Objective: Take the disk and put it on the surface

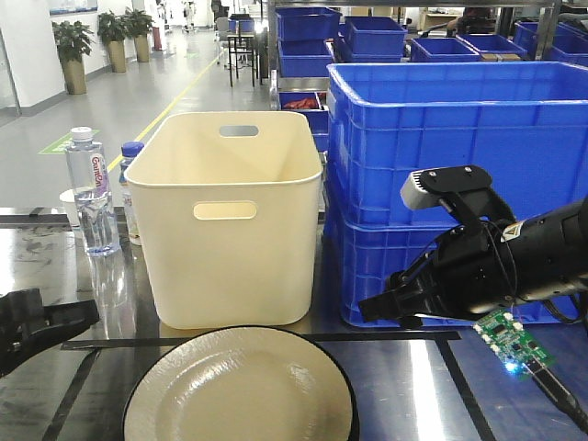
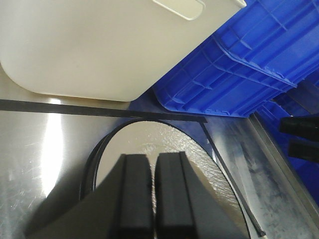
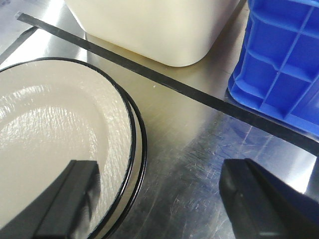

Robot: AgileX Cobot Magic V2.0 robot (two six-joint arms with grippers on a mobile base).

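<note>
Left gripper (image 2: 152, 199): fingers nearly closed, a narrow gap between the pads, nothing held. The left arm enters low from the left edge in the front view. Right gripper (image 3: 164, 194): fingers spread wide apart, empty. The right arm (image 1: 514, 257) reaches in from the right, wrist angled downward.

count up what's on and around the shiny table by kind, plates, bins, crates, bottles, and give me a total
Plates, cream with black rim, stacked: 2
Cream bin: 1
Blue crates stacked beside the bin: 2
Water bottles: 2
Total: 7

More blue crates sit on shelves in the background; not counted.
</note>
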